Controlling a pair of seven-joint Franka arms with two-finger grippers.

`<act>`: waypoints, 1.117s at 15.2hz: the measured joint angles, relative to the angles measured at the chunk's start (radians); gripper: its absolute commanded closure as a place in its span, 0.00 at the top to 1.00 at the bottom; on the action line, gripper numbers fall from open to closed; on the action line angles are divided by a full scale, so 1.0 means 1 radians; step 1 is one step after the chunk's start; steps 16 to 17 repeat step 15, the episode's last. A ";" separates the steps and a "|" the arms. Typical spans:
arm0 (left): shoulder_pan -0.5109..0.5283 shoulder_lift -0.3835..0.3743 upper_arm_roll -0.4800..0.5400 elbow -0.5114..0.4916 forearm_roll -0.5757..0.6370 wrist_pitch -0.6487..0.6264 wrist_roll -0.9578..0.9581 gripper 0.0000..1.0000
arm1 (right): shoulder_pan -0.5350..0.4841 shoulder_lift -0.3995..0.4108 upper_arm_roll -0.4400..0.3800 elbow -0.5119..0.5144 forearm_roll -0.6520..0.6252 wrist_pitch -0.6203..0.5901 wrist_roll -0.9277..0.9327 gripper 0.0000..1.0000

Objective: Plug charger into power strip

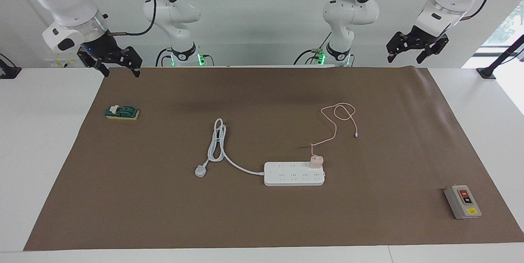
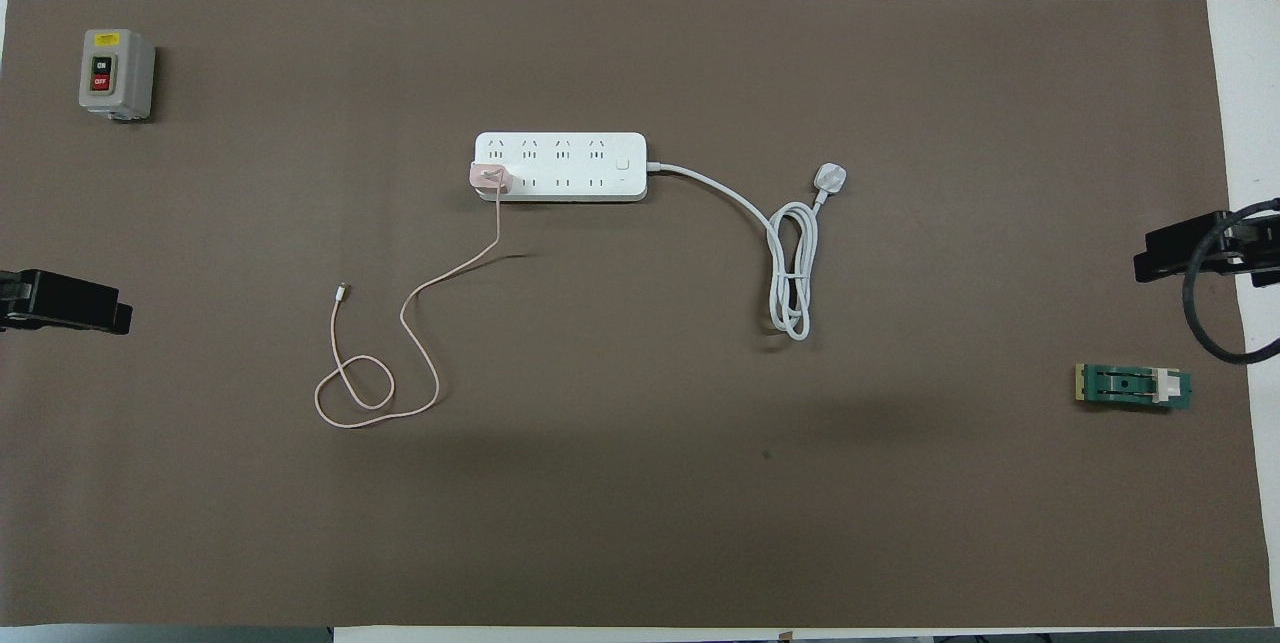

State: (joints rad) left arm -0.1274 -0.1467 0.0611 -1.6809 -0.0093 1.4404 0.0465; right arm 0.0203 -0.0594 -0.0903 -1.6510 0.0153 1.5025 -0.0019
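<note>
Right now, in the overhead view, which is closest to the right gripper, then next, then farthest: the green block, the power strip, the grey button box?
From the right gripper, open at the right arm's end:
1. Green block, at that same end.
2. Power strip, mid-table, with the charger on it.
3. Grey button box, at the left arm's end.

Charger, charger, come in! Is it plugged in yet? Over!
Left gripper and right gripper open, empty, up at the robots' end. Charger sits on the power strip, end socket. Nothing in the way.

charger (image 1: 316,161) on power strip (image 1: 294,177), mid-table
</note>
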 measured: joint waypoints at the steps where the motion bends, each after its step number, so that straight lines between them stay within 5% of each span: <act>1: -0.002 0.000 -0.001 -0.002 0.000 0.000 0.002 1.00 | 0.000 0.000 0.000 0.000 0.000 0.000 0.000 1.00; 17: -0.017 -0.002 -0.001 -0.003 -0.001 0.000 0.025 1.00 | 0.000 0.000 0.000 0.000 0.000 0.000 0.000 1.00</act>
